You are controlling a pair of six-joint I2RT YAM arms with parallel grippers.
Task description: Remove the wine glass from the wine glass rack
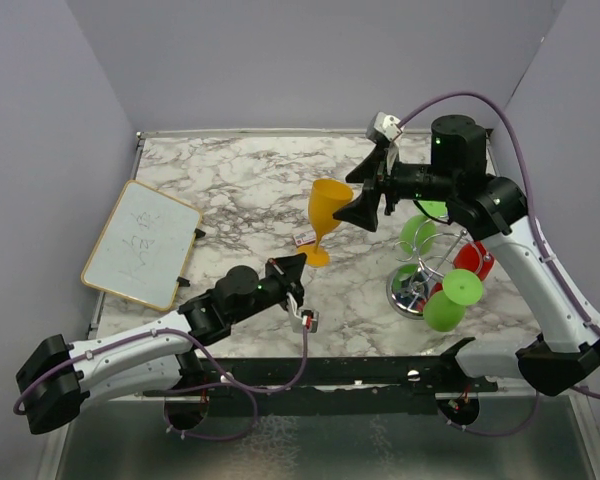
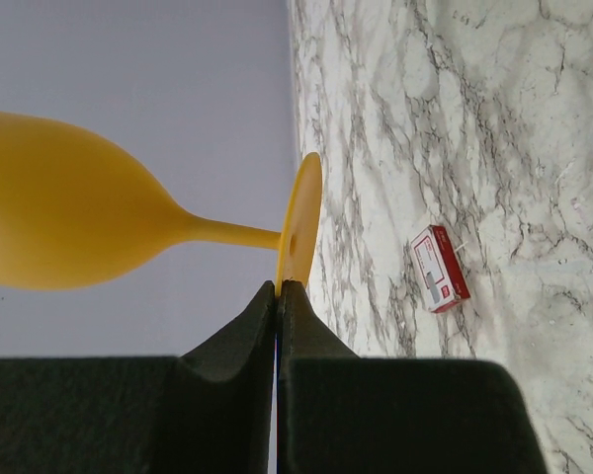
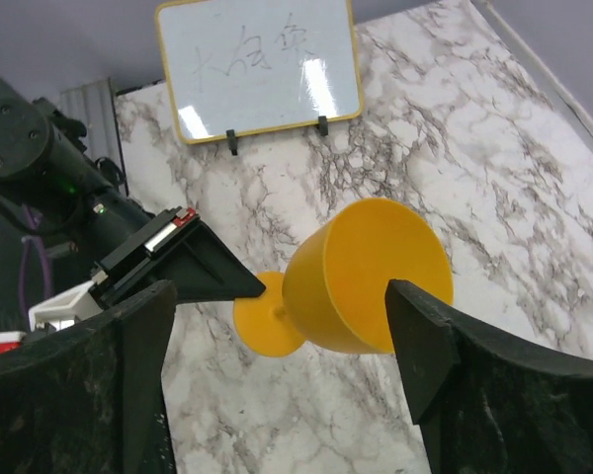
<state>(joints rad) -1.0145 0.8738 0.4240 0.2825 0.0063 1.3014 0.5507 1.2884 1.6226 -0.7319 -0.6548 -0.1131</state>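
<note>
Seemingly handover step — wine glass off the wine glass rack, my right gripper open astride it, left gripper closed at its foot; next, close the right gripper on the bowl.

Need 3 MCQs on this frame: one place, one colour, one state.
1. Where is the yellow wine glass?
A hanging upside down
B held above the marble table
C lying on its side

2. Besides green, which colour glass hangs on the wine glass rack?
A red
B blue
C clear

3. The right gripper is:
A shut on the stem
B shut, empty
C open, fingers flanking the bowl

Answers:
1. B, the left gripper holds its foot.
2. A, a red glass hangs beside the green glasses.
3. C, the fingers stand apart on either side of the bowl.
</note>
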